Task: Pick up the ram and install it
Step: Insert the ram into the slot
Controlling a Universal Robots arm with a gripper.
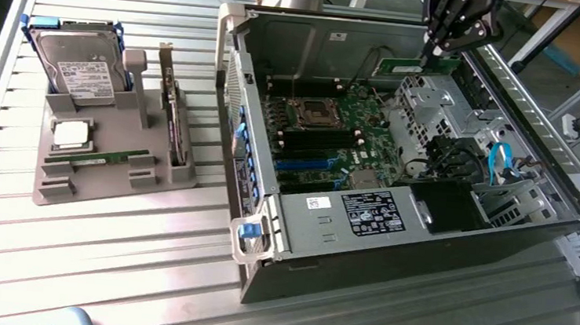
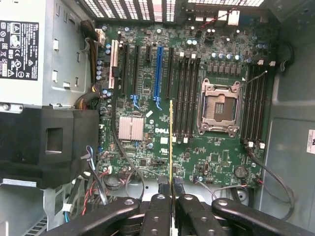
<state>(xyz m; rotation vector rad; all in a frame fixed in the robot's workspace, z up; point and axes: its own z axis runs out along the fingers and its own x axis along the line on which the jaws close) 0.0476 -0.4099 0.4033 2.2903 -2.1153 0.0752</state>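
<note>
Gripping the ram [image 1: 402,65] by its flat faces, the gripper [image 1: 433,58] hangs over the far part of the open case [image 1: 385,277], toward the exterior view's right. Its jaws are closed on the stick, which juts out from the black fingers [image 1: 439,43] as a short green strip toward the exterior view's left, above the motherboard [image 1: 346,128] and clear of it. From the wrist, the ram [image 2: 171,142] appears edge-on as a thin yellow-green line running out from between the two fingers [image 2: 160,206], with the gripper [image 2: 171,186] pinching it near its middle. That line lies parallel to the bank of black slots [image 2: 184,93] between the blue slot [image 2: 157,73] and the empty socket [image 2: 218,105], and falls just beside the first slot of that bank. A second bank [image 2: 256,108] stands on the socket's other side, and a silver heatsink [image 2: 130,129] sits near the blue slot's end. On the table [image 1: 101,272], at the exterior view's left of the case, a grey tray [image 1: 109,190] holds a hard drive [image 1: 80,69] with blue rails propped at the back, a square processor [image 1: 72,134] in front of it, another green stick [image 1: 101,159] lying flat in its cradle, and a card [image 1: 174,113] standing on edge along the side nearest the case.
</note>
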